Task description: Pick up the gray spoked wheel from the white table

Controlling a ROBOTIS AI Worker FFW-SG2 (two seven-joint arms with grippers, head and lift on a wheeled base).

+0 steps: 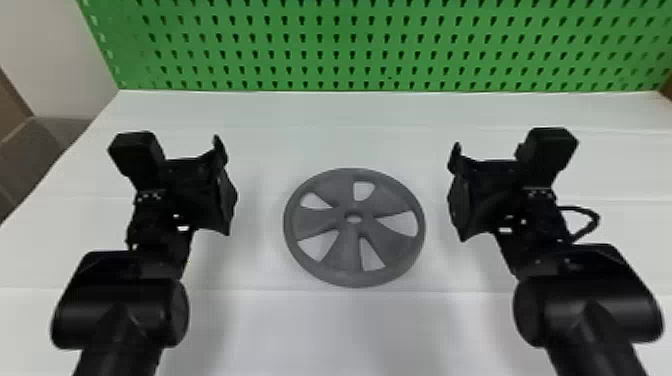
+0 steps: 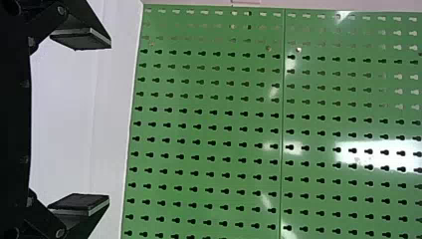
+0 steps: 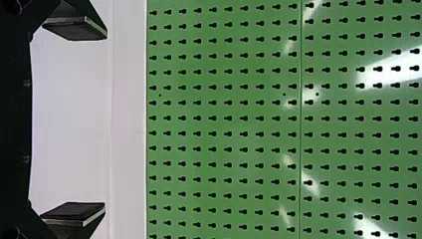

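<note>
Gray wheel (image 1: 354,229): lies flat on the white table (image 1: 350,325), between the two grippers and touching neither.
Weight and feel: looks to me like rigid plastic, probably light for its breadth; I'd expect no sag, though a smooth face might slide under a one-sided push.
Weak spots: the spokes (image 1: 347,255) seem thin, so I'd spare them a hard squeeze.
Where to hold: the outer rim (image 1: 289,225), taken at opposite sides, one gripper each, lifted evenly or it may tip.
Left gripper (image 2: 109,122): stands off the wheel's left side, its fingers wide apart, nothing between them.
Right gripper (image 3: 105,120): across on the other side, also spread and empty.
In the way: I see nothing between either gripper and the rim; the table just beneath may hinder fingers getting under.
Behind: a green pegboard (image 1: 350,45), beyond the wheel.
Beside the right wrist: a looping black cable (image 1: 595,218), worth minding.
</note>
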